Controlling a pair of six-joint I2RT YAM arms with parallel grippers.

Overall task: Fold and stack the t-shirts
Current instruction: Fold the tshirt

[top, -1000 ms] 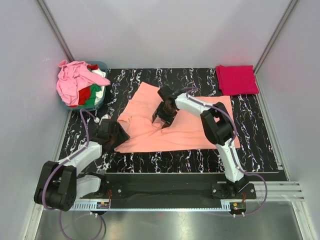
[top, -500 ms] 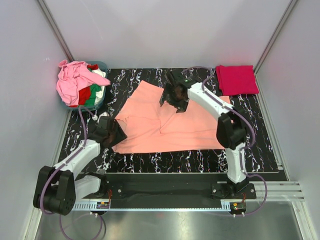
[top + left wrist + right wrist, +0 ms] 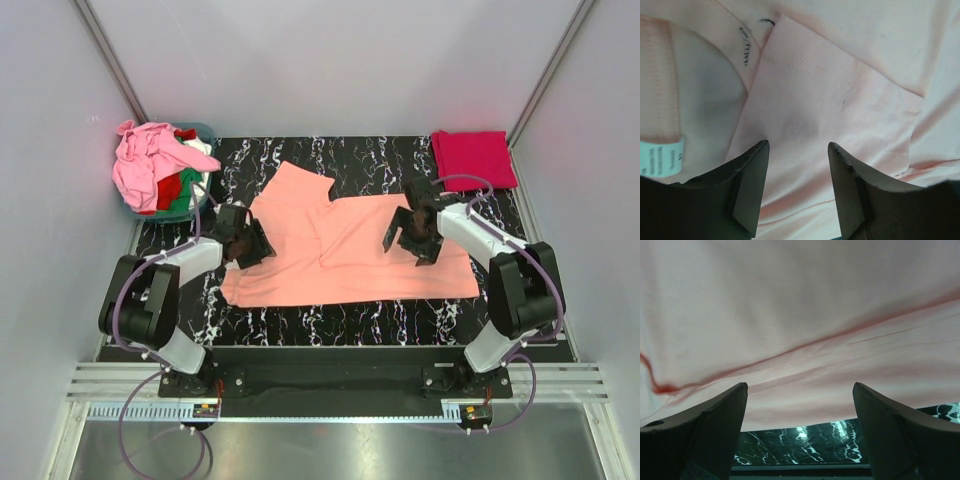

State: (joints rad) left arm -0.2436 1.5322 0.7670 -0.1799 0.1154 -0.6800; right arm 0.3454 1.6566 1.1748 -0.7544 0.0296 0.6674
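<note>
The salmon-orange t-shirt (image 3: 350, 262) lies spread across the middle of the table (image 3: 520, 290), its body reaching towards the right edge and one flap angled up towards the far left. A second ago it was bunched into a raised fold at its centre under the right gripper. Now that fold is down and the cloth lies flatter.

The right gripper (image 3: 407, 236) has left the centre and swung to the right part of the shirt. Its wrist view shows the fingers (image 3: 720, 420) spread wide above smooth cloth (image 3: 800, 315), gripping nothing.

The left gripper (image 3: 252, 243) has moved from the shirt's near left corner to its left edge, further from the arm bases. It stands over the neckband (image 3: 660, 75) and a sleeve hem (image 3: 840, 90), fingers (image 3: 752, 185) apart with nothing pinched.

The folded crimson-pink t-shirt (image 3: 473, 159) rests unchanged at the far right corner. At the far left corner the teal tub (image 3: 203, 204) holds the same heap: light pink (image 3: 143, 165), red (image 3: 170, 188), green (image 3: 183, 200) and white (image 3: 200, 165) shirts.
</note>
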